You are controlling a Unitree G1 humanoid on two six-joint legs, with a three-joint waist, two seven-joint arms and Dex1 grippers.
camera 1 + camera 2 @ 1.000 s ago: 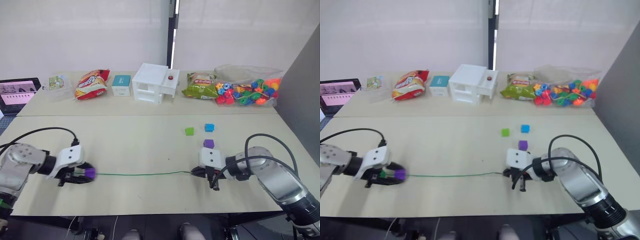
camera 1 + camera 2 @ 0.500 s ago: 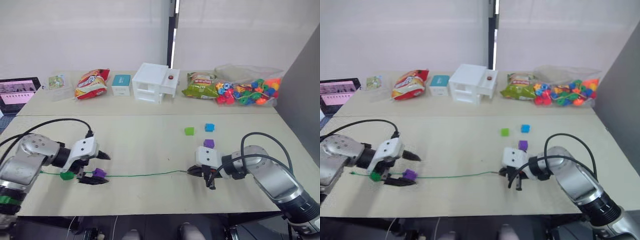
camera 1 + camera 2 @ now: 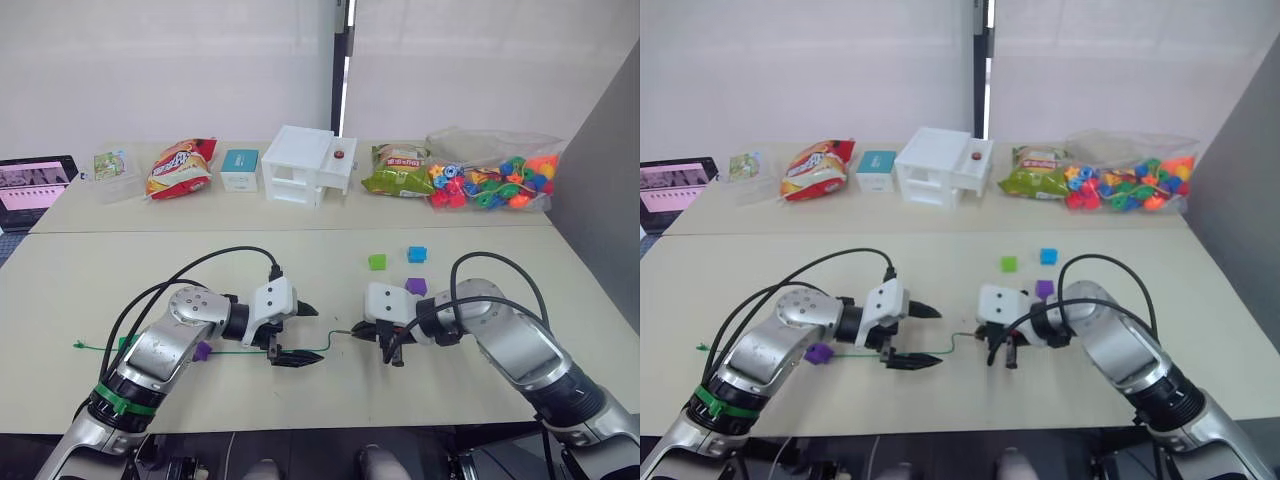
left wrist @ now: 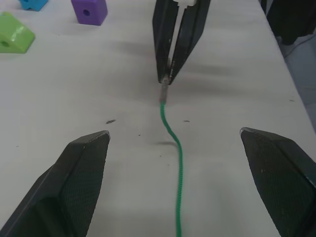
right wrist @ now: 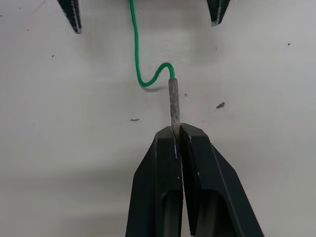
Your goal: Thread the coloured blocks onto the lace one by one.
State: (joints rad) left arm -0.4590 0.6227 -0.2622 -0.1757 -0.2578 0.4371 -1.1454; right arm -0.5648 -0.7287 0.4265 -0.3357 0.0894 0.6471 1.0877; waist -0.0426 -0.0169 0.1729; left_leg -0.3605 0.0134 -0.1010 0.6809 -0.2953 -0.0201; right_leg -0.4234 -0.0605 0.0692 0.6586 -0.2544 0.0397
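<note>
The right gripper (image 5: 177, 129) is pinched tight on the stiff pale tip of the lace (image 5: 134, 44), and that tip points straight along the black fingers toward the other arm. From the tip the green string kinks into a small wave, then runs flat across the table (image 3: 300, 280) toward the robot's left, long axis side to side. The left gripper (image 3: 300, 334) hangs wide open over the string, 1 finger on each side, touching nothing. A purple block (image 3: 201, 351) sits on the string by the left forearm; a green one may sit further out, hard to tell. 3 loose blocks wait near the right gripper: green (image 3: 378, 262), blue (image 3: 417, 254), purple (image 3: 416, 286).
</note>
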